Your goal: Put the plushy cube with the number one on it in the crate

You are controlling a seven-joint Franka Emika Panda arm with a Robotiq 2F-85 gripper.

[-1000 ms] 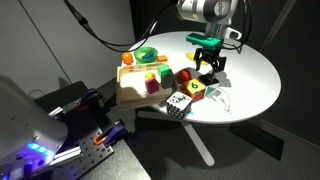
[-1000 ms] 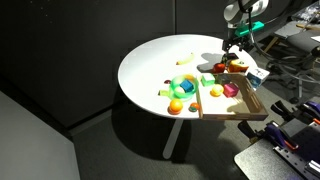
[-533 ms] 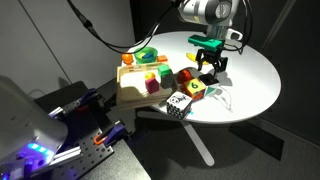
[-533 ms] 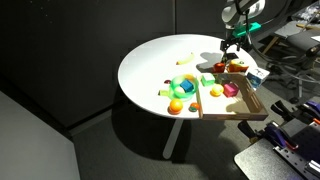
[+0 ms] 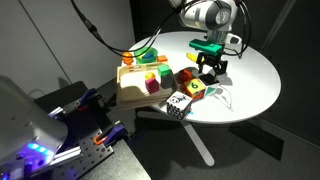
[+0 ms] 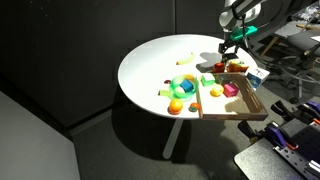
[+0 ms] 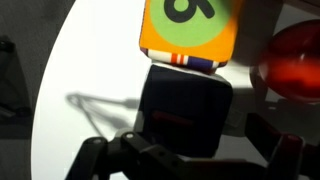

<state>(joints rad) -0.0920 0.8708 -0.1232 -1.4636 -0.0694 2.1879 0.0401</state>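
My gripper (image 5: 208, 64) hangs open over a group of plush cubes near the edge of the round white table; it also shows in an exterior view (image 6: 230, 47). In the wrist view a dark, shadowed cube (image 7: 185, 100) lies between my open fingers (image 7: 190, 152); I cannot read its number. Beyond it lies an orange cube with a green numbered face (image 7: 190, 25), also seen in an exterior view (image 5: 193, 90). The light wooden crate (image 5: 128, 92) stands at the table's edge with several coloured cubes inside, and shows in both exterior views (image 6: 243, 113).
A red ball (image 5: 185, 77) and a black-and-white dotted cube (image 5: 177, 104) lie next to the crate. A red thing (image 7: 295, 60) lies right of my fingers. A round green bowl (image 6: 184, 87) stands beside the crate, with small toys around it.
My arm has shifted a little and the gripper has come down slightly over the cubes. The fingers stay open and the cubes have not moved.
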